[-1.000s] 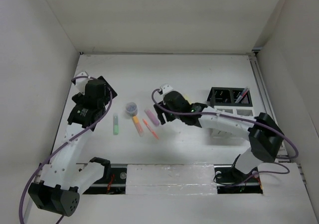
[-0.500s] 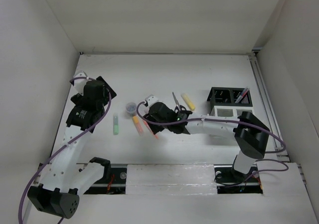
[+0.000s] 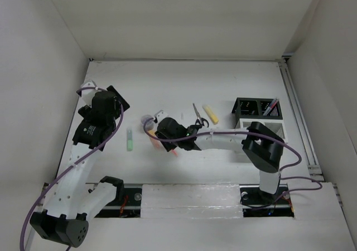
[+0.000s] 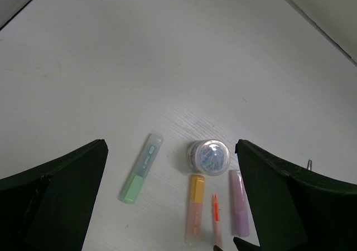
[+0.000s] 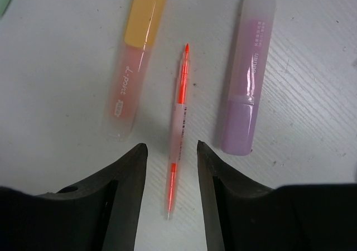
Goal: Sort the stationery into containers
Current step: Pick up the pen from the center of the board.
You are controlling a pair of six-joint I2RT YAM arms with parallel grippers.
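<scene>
White table [image 3: 223,83] carries everything. The black-and-white organizer [image 3: 257,117] stands at its right rear. The left gripper [image 4: 170,145] hangs spread wide and empty, with the green marker [image 4: 141,168] and clear tub [image 4: 208,156] in its view. The right gripper [image 5: 172,150] straddles the red pen [image 5: 179,128] with its jaws apart, a gap on either side. The pen lies flat between the orange marker [image 5: 134,67] and the purple marker [image 5: 248,78].

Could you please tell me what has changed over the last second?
The right gripper moved a short way left and down to the red pen and is closing around it, not yet gripping. The pen, markers, scissors and left gripper, wide open, stayed put.
</scene>
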